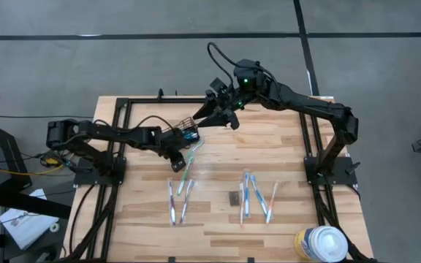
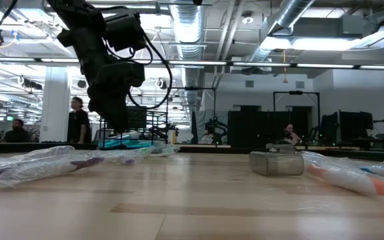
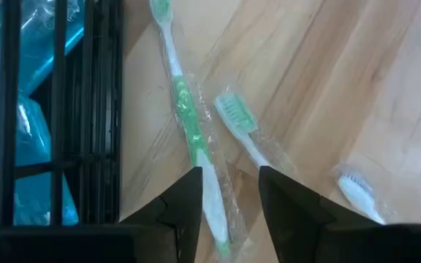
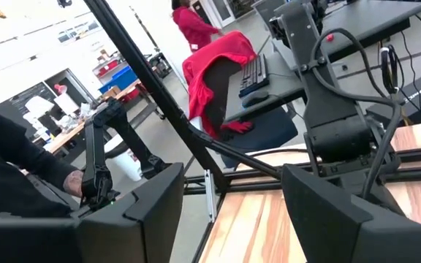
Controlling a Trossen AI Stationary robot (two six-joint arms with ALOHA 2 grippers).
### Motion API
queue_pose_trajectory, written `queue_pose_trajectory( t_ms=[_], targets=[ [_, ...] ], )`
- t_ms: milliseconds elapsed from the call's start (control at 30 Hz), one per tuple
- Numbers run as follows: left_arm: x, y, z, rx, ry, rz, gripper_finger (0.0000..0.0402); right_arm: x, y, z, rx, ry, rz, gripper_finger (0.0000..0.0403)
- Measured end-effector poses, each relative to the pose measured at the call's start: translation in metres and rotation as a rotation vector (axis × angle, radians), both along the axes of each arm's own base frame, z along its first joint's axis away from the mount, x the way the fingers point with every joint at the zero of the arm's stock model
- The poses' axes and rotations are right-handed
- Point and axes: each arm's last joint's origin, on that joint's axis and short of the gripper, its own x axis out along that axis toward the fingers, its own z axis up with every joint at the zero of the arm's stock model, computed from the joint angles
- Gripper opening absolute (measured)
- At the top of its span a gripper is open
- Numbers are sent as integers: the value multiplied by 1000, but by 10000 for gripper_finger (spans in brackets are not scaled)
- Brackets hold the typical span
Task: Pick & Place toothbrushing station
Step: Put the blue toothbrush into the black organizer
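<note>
The black wire-mesh caddy [image 1: 185,134] sits on the wooden desk [image 1: 218,157] toward its far left part, well in from every edge, with blue packets inside it. The left hand [image 1: 175,155] hangs just beside the caddy's near side, its fingers [image 3: 188,208] parted a little above the handle of a wrapped green toothbrush [image 3: 188,128] that lies on the boards. In the high view this toothbrush [image 1: 189,162] runs slantwise, its long axis going from the caddy's near right corner down toward the front left. A second wrapped brush [image 3: 241,131] lies just beside it, bristle head near the green handle.

The right hand [image 1: 221,111] is held above the desk's far edge, right of the caddy, fingers spread open and holding nothing.

More toothbrushes lie in two loose groups nearer the front: one pair [image 1: 178,202] left of centre, another group [image 1: 258,199] right of centre, all roughly front-to-back. Between the groups stands a small dark block [image 1: 234,198]. Open boards stretch between caddy and right-hand group. A white canister [image 1: 320,243] stands at the front right corner.
</note>
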Motion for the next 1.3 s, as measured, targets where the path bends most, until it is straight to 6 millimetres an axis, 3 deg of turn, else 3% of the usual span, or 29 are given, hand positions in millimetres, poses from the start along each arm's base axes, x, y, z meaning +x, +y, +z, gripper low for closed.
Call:
queue_pose_trajectory(
  t_ms=[167,333,567,733,900,967,1100,1300],
  targets=[
    [0,1,-1,17,2,13,129,0,0,1,-4,-16,7,221],
    [0,-6,13,-42,-71,19,127,-3,2,11,10,-78,57,221],
    [3,-16,61,-17,-321,-13,127,-30,5,43,-32,-208,71,221],
    [1,-23,110,9,-690,-36,127,-59,6,44,-37,-38,-22,220],
    [-8,-27,165,51,-1146,-64,127,-91,7,3,-120,518,-343,213],
    [-13,-27,177,74,-1243,-71,127,-99,12,-20,-139,744,-411,207],
    [-19,-27,184,120,-1291,-91,127,-101,36,-76,-119,1038,-413,197],
    [-17,-29,182,95,-1285,-136,127,-98,71,-174,11,1225,-430,186]
  ],
)
